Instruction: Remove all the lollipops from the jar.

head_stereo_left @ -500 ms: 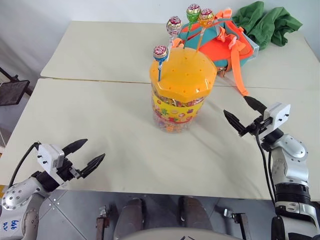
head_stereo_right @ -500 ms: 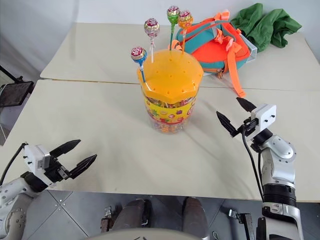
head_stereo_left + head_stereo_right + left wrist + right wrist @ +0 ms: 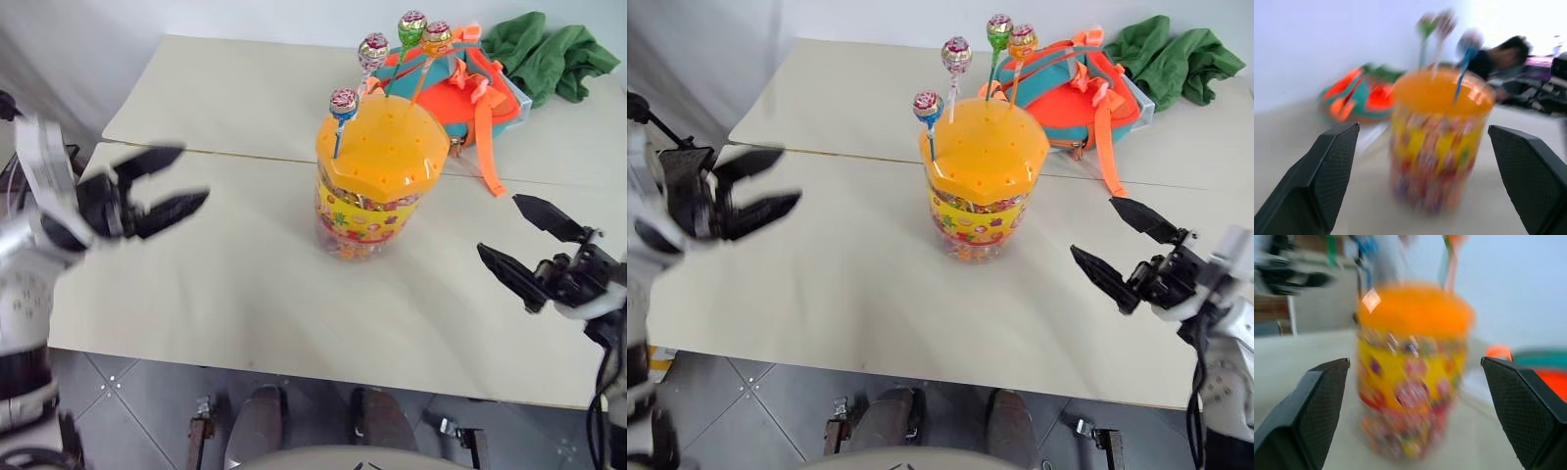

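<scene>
The jar [image 3: 376,181] stands mid-tabletop [image 3: 225,264], its orange holed lid carrying four lollipops [image 3: 373,47] upright on sticks; wrapped candies show through the clear wall. The yellow label's print is unreadable. The head views add an orange-and-teal backpack [image 3: 460,78] and green cloth [image 3: 549,49] at one o'clock. Left pincer [image 3: 162,186] at nine o'clock and right pincer [image 3: 524,245] at four are both spread, empty.
</scene>
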